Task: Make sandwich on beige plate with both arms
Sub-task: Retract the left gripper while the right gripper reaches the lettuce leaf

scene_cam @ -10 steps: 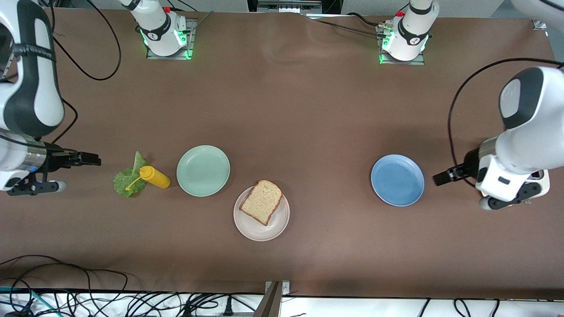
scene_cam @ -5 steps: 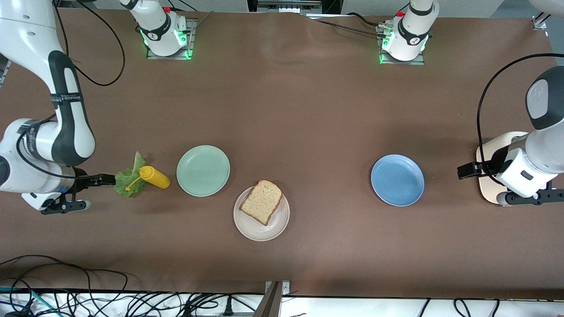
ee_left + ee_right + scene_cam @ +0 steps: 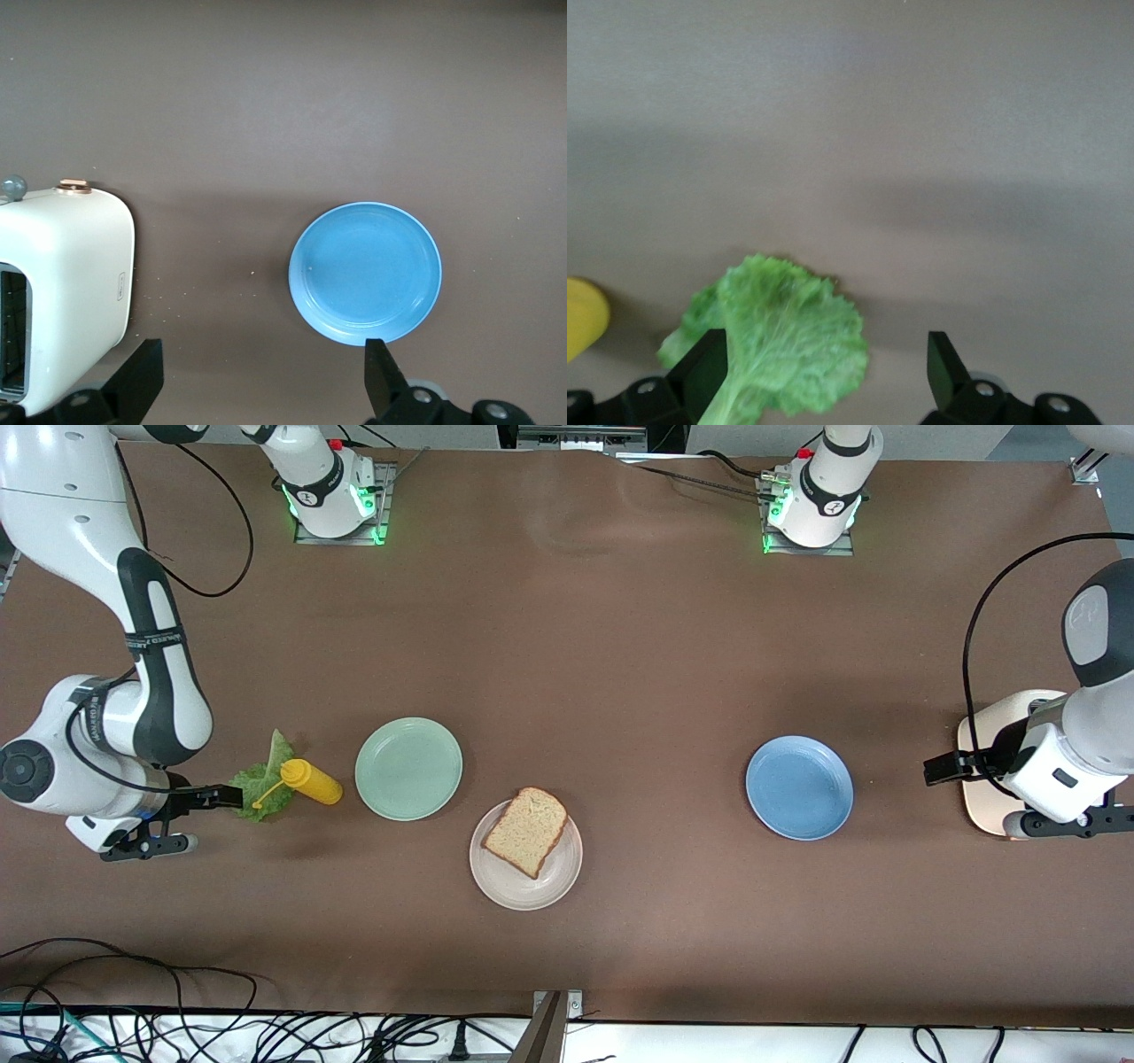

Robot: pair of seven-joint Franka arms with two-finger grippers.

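Now, step: fetch lettuce (image 3: 262, 787) for bread (image 3: 526, 831) on beige plate (image 3: 525, 894).
Right gripper (image 3: 223, 797): wide open, empty, at lettuce's 9 o'clock edge (mustard (image 3: 311, 780) nearby).
Left gripper (image 3: 944, 766): open, empty, waiting by toaster (image 3: 62, 283).
Next: close on the leaf.

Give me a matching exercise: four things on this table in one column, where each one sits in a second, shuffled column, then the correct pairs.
Things:
1. bread slice
2. yellow squeeze bottle
3. blue plate
4. toaster

Places:
A. standing beside the lettuce leaf
B. under the left end effector, at the left arm's end of the table
C. on the beige plate
D. bare, between the toaster and the beige plate

Pairs: 1-C, 2-A, 3-D, 4-B
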